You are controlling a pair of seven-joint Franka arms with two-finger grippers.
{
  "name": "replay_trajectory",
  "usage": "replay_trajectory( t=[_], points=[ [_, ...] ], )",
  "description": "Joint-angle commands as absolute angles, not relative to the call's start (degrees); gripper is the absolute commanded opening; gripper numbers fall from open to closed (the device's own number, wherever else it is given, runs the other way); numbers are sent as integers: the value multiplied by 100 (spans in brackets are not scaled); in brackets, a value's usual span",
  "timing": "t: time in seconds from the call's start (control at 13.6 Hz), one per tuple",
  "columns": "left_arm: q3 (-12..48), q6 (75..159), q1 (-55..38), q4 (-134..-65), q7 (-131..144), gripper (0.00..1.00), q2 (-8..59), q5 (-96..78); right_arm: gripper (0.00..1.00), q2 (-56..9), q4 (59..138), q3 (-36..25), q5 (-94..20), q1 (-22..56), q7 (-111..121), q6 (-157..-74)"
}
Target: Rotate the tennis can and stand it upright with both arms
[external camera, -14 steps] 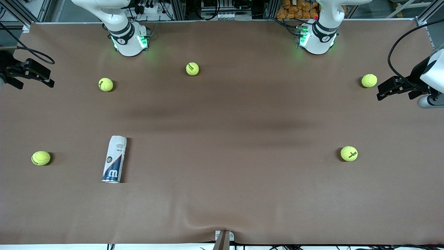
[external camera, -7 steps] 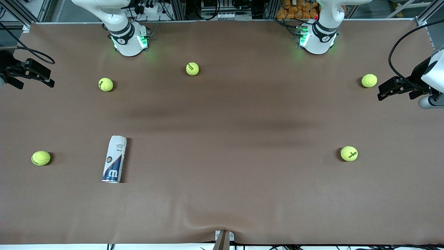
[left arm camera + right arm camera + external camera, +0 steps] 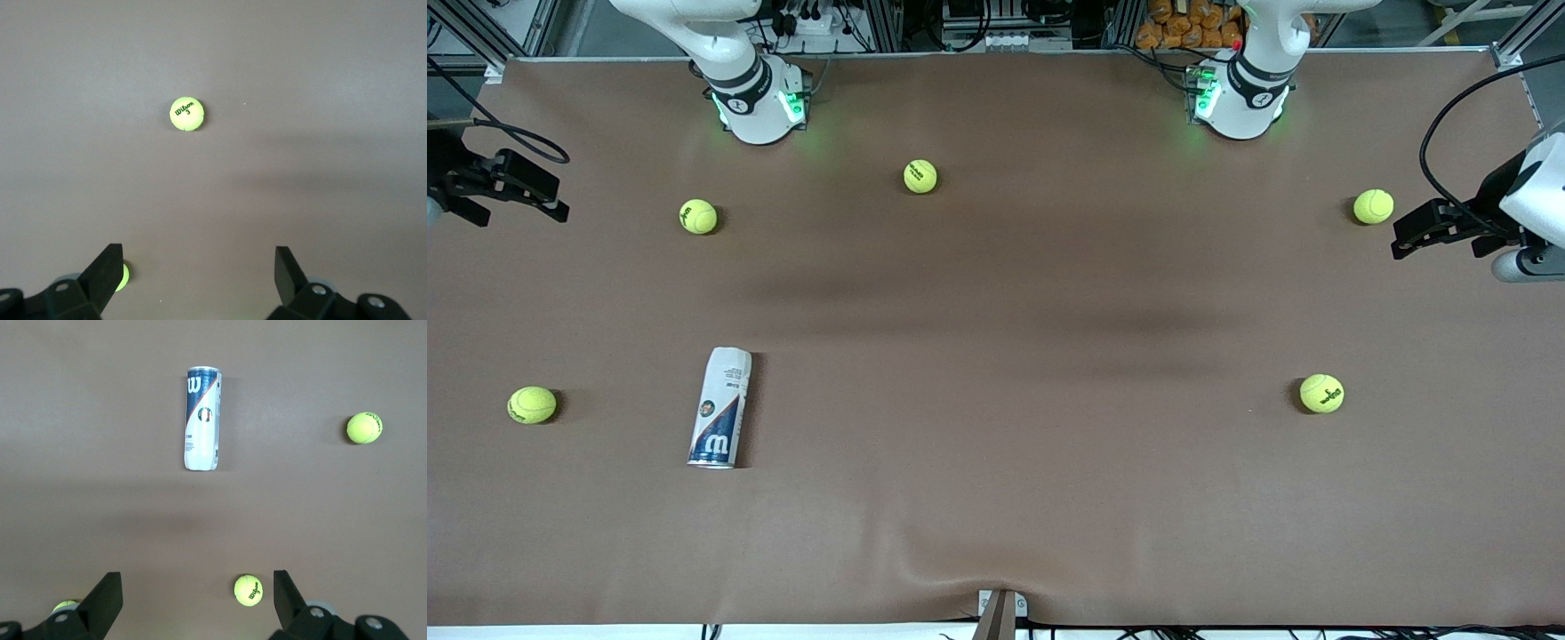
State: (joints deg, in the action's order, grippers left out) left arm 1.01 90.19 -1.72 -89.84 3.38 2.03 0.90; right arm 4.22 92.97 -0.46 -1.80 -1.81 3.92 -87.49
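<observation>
Black and empty, the left pincer (image 3: 1405, 240) hung wide open over the bench (image 3: 1014, 373) edge at the left arm's end, just beside a tennis ball (image 3: 1373, 206). The right pincer (image 3: 551, 203) hung equally wide and empty over the right arm's end. Brown cloth covered the bench. The tennis can (image 3: 720, 407) lay on its side toward the right arm's end, silver rim nearest the front camera, between two more balls (image 3: 532, 404) (image 3: 697, 216).

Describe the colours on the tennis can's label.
White and navy, with a white W; the tennis can shows it best in the right wrist view.
</observation>
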Motion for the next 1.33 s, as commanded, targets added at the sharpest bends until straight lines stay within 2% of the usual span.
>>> replay_trajectory(
  t=[0.0, 0.22, 0.37, 0.52, 0.66, 0.88, 1.25],
  points=[
    [105, 8939, -149, -8895, 202, 100, 229, 44, 100, 107, 9325, 9, -193, -325, 492, -8736],
    [105, 8939, -149, -8903, 202, 100, 220, 35, 100, -254, 9526, 26, -193, -107, 414, -8771],
    [105, 8939, -141, -8903, 202, 100, 220, 35, 100, -544, 9781, 26, -193, 0, 413, -9235],
    [97, 8939, -141, -8912, 202, 100, 220, 35, 100, -650, 10385, 35, -202, 87, 404, -10050],
    [97, 8939, -141, -8912, 202, 100, 220, 35, 100, -764, 11255, 35, -220, 141, 396, -11480],
    [97, 8938, -141, -8912, 202, 100, 220, 35, 100, -1475, 11338, 35, -229, 167, 396, -12513],
    [105, 8947, -141, -8921, 202, 100, 229, 35, 100, -2319, 11198, 26, -185, 185, 413, -13568]
  ],
)
